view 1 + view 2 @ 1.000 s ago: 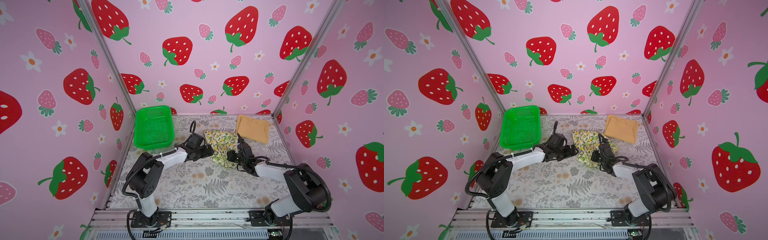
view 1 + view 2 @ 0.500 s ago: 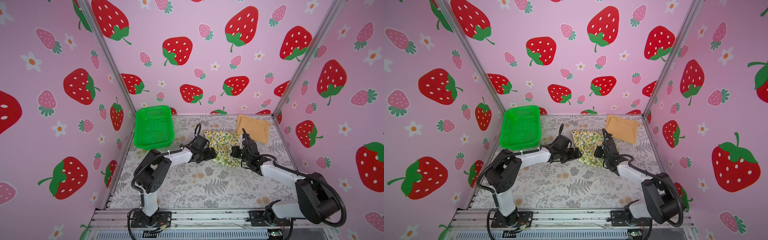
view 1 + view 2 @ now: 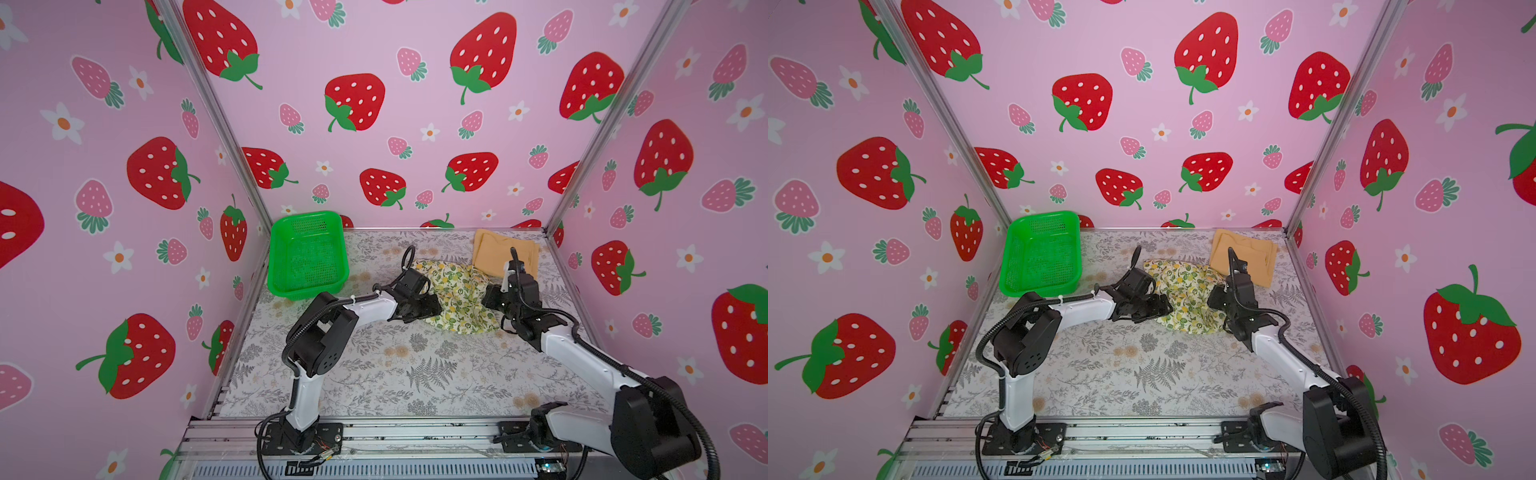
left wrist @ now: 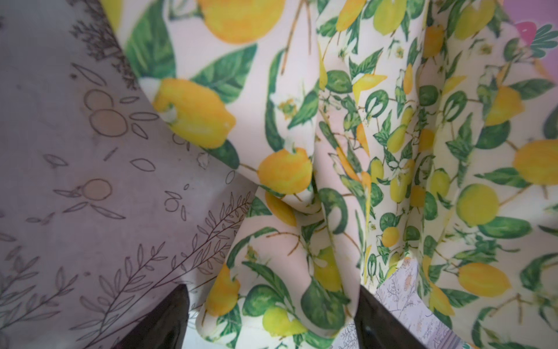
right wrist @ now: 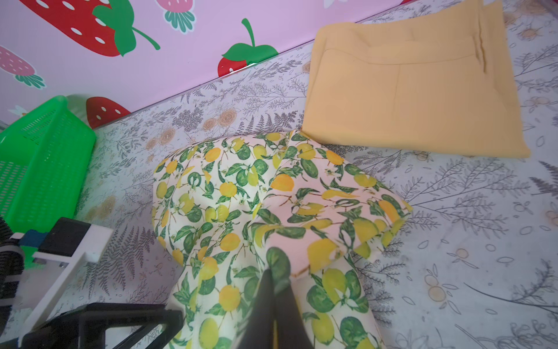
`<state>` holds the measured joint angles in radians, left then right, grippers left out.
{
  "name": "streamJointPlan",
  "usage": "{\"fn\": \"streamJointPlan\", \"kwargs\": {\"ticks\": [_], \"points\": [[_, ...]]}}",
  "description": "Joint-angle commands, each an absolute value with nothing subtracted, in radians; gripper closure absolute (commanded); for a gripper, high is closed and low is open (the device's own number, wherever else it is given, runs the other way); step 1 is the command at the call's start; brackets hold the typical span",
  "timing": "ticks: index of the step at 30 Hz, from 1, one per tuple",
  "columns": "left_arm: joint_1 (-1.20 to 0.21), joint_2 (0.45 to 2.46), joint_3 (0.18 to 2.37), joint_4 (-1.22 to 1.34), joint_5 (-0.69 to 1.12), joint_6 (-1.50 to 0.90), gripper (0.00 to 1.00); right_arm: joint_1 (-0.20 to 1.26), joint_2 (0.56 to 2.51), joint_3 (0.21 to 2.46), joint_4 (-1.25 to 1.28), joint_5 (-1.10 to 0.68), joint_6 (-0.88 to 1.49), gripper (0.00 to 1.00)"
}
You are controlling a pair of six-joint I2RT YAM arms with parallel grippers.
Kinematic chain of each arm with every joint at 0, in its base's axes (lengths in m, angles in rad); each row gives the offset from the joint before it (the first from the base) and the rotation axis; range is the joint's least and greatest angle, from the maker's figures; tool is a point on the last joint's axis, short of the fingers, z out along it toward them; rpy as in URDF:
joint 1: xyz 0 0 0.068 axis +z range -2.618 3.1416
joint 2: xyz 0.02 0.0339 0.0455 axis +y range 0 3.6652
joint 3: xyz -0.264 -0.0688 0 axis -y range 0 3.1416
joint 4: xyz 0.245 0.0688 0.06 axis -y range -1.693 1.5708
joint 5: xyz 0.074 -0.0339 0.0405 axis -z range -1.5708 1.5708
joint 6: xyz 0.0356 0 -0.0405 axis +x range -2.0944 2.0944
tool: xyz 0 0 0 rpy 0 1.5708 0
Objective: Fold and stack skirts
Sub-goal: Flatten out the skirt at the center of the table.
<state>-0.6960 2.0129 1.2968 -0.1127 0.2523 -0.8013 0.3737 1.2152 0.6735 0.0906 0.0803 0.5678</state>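
The lemon skirt (image 3: pixel 457 297) lies bunched on the far half of the table (image 3: pixel 415 365), its far edge just beside a corner of the folded yellow skirt (image 3: pixel 494 249), which lies flat in the far right corner. The right gripper (image 5: pixel 273 287) pinches a fold at its right side, fingers pressed together on the cloth. The left gripper (image 4: pixel 271 302) sits at its left side, fingers (image 4: pixel 163 320) spread wide with cloth between them. The basket (image 3: pixel 305 215) stands in the far left corner
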Motion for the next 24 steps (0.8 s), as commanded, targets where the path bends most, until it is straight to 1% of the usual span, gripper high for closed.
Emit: {"fn": "streamJointPlan", "kwargs": {"ticks": [1,5,8,12,15,17,20,21,24], "points": [[-0.699,2.035,1.344,-0.136,0.264,-0.793,0.18,0.342,1.178,0.681,0.052,0.1,0.533,0.98],[-0.701,2.05,1.357,-0.138,0.261,-0.788,0.28,0.294,1.162,0.677,0.032,0.09,0.516,0.97],[-0.701,2.063,1.372,-0.143,0.265,-0.785,0.4,0.261,1.149,0.673,0.028,0.07,0.511,0.97],[-0.701,2.086,1.397,-0.158,0.276,-0.781,0.51,0.23,1.136,0.668,0.026,0.052,0.509,0.97],[-0.701,2.085,1.397,-0.158,0.278,-0.779,0.62,0.213,1.136,0.663,0.026,0.042,0.505,0.97],[-0.701,2.082,1.397,-0.161,0.278,-0.774,0.74,0.204,1.139,0.658,0.029,0.037,0.504,0.97],[-0.699,2.082,1.405,-0.17,0.293,-0.775,0.96,0.192,1.144,0.651,0.034,0.035,0.499,0.97],[-0.698,2.079,1.404,-0.173,0.296,-0.777,1.0,0.19,1.145,0.648,0.037,0.035,0.496,0.97],[-0.693,2.041,1.381,-0.172,0.293,-0.779,1.0,0.171,1.156,0.646,0.037,0.041,0.485,0.97]]}}
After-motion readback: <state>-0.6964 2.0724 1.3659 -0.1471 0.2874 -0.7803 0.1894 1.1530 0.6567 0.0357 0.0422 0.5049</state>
